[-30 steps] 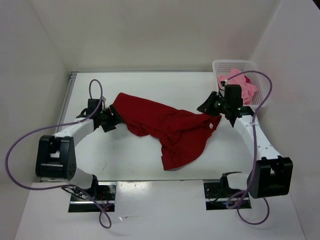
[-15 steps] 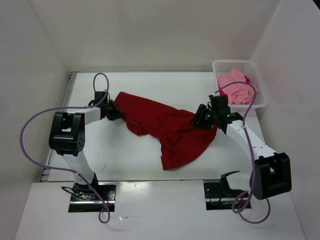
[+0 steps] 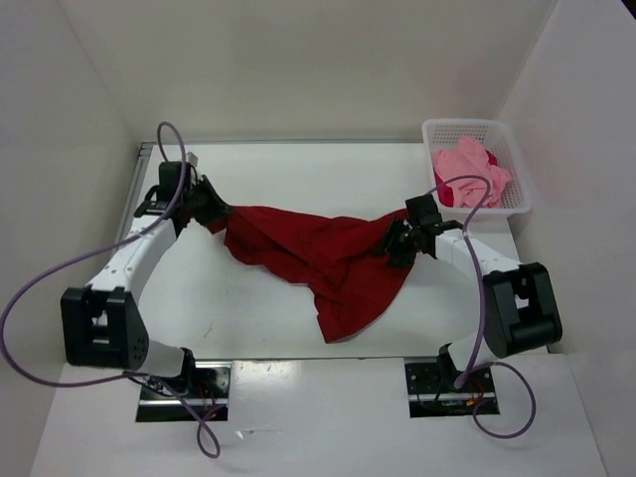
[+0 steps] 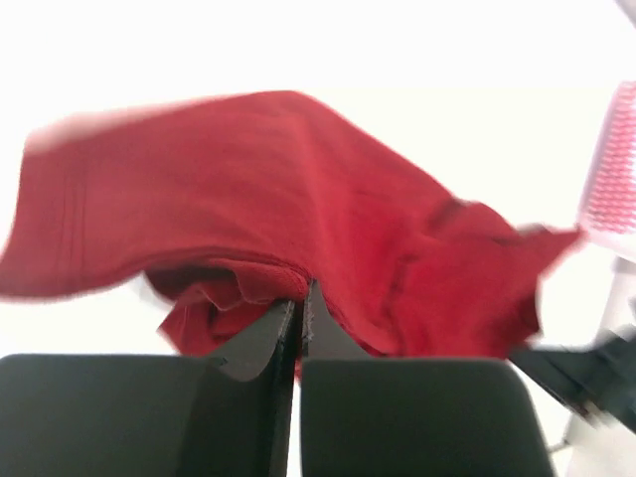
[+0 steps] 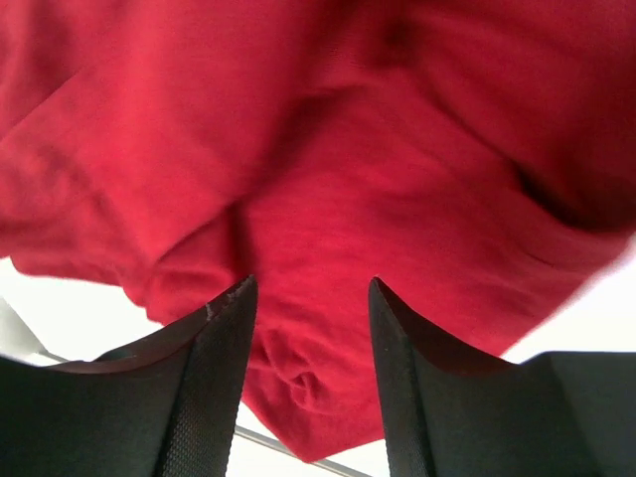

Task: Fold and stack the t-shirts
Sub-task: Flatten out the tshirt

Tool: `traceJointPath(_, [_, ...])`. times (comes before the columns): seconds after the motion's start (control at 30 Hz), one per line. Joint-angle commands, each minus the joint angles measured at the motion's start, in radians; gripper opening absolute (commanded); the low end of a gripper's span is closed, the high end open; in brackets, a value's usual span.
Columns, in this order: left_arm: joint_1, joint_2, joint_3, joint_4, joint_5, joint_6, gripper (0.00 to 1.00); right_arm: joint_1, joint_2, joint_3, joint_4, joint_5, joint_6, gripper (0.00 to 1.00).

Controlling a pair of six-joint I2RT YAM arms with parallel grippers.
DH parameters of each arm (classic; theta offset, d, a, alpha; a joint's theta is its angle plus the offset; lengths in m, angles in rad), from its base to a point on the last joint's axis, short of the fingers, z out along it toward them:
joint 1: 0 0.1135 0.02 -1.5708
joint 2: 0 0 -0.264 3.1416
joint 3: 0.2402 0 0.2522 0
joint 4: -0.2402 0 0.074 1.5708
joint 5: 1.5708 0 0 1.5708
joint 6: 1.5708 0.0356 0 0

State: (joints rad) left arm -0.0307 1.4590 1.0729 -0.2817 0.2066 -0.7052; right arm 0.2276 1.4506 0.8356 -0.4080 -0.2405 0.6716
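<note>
Since a second ago the left arm has swung out toward the far left corner of the desk [image 3: 328,169], dragging its end of the cloth along, while the right arm has drawn in and lower, away from the basket.

The dark red shirt [image 3: 318,253] now hangs by its left end from the left arm, the rest lying across the middle of the desk. Its loose lower part droops in a crumpled point toward the near edge and lies on the surface.

The white mesh basket [image 3: 514,169] stands at the far right corner. In it lies the light pink shirt [image 3: 472,174], bunched up, with a sliver of brighter crimson shirt [image 3: 443,192] showing at its near left side.

The left tool [image 3: 214,211] is pinched narrow on the shirt's left edge; its wrist view shows the fingers all but meeting with a fold caught between them. The right tool [image 3: 395,243] is over the right part of the shirt, its fingers [image 5: 224,338] well apart with no cloth between.
</note>
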Motion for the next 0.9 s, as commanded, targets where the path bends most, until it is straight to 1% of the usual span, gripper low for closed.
traceJointPath(0.0, [-0.002, -0.116, 0.068, -0.224, 0.007, 0.032, 0.0, 0.01, 0.042, 0.048, 0.058, 0.001, 0.037, 0.55])
traceJointPath(0.03, [-0.002, -0.158, 0.077, -0.255, 0.007, 0.041, 0.0, 0.01, 0.051, 0.057, 0.067, 0.001, 0.037, 0.56])
traceJointPath(0.07, [-0.002, -0.172, 0.106, -0.319, -0.005, 0.041, 0.0, 0.01, 0.051, 0.071, 0.067, 0.01, 0.037, 0.56])
traceJointPath(0.17, [-0.002, -0.172, 0.151, -0.382, -0.038, 0.084, 0.0, 0.01, 0.1, 0.115, 0.058, 0.038, 0.017, 0.59])
traceJointPath(0.2, [0.012, -0.151, 0.162, -0.382, -0.047, 0.107, 0.01, 0.01, 0.135, 0.141, 0.058, 0.05, 0.017, 0.59])
traceJointPath(0.23, [0.024, -0.109, 0.174, -0.382, -0.038, 0.116, 0.01, 0.01, 0.157, 0.155, 0.058, 0.05, 0.017, 0.59])
traceJointPath(0.27, [0.047, -0.082, 0.174, -0.34, -0.038, 0.116, 0.01, 0.01, 0.178, 0.169, 0.058, 0.05, 0.017, 0.59])
traceJointPath(0.3, [0.048, -0.015, 0.212, -0.318, -0.038, 0.125, 0.01, 0.01, 0.218, 0.198, 0.069, 0.062, 0.017, 0.59])
traceJointPath(0.4, [0.057, 0.108, 0.312, -0.246, -0.029, 0.125, 0.01, 0.01, 0.283, 0.243, 0.069, 0.102, 0.008, 0.6])
traceJointPath(0.43, [0.057, 0.197, 0.349, -0.216, -0.029, 0.125, 0.01, 0.01, 0.297, 0.243, 0.069, 0.125, 0.008, 0.6])
traceJointPath(0.47, [0.057, 0.246, 0.433, -0.215, -0.029, 0.125, 0.01, 0.01, 0.312, 0.256, 0.069, 0.125, -0.001, 0.6])
traceJointPath(0.5, [0.057, 0.349, 0.478, -0.215, -0.015, 0.125, 0.01, 0.01, 0.326, 0.272, 0.069, 0.139, -0.001, 0.6])
traceJointPath(0.53, [0.057, 0.4, 0.519, -0.215, -0.015, 0.125, 0.01, 0.01, 0.336, 0.272, 0.054, 0.139, -0.001, 0.6])
traceJointPath(0.6, [0.057, 0.495, 0.609, -0.241, 0.035, 0.125, 0.03, 0.01, 0.327, 0.272, 0.035, 0.139, -0.001, 0.6])
traceJointPath(0.67, [0.057, 0.495, 0.575, -0.192, 0.03, 0.125, 0.05, 0.019, 0.245, 0.203, 0.035, 0.188, -0.001, 0.62])
traceJointPath(0.7, [0.057, 0.466, 0.549, -0.174, 0.011, 0.136, 0.07, 0.019, 0.216, 0.183, 0.046, 0.199, -0.001, 0.62])
traceJointPath(0.73, [0.07, 0.466, 0.508, -0.15, 0.001, 0.136, 0.17, 0.019, 0.193, 0.168, 0.046, 0.208, 0.008, 0.63])
traceJointPath(0.77, [0.08, 0.466, 0.507, -0.149, 0.001, 0.151, 0.25, 0.019, 0.163, 0.157, 0.046, 0.222, 0.008, 0.63])
traceJointPath(0.83, [0.11, 0.517, 0.507, -0.169, 0.011, 0.167, 0.46, 0.019, 0.154, 0.122, 0.046, 0.231, 0.008, 0.63])
traceJointPath(0.87, [0.11, 0.517, 0.496, -0.169, 0.011, 0.167, 0.64, 0.019, 0.154, 0.111, 0.046, 0.24, 0.008, 0.63])
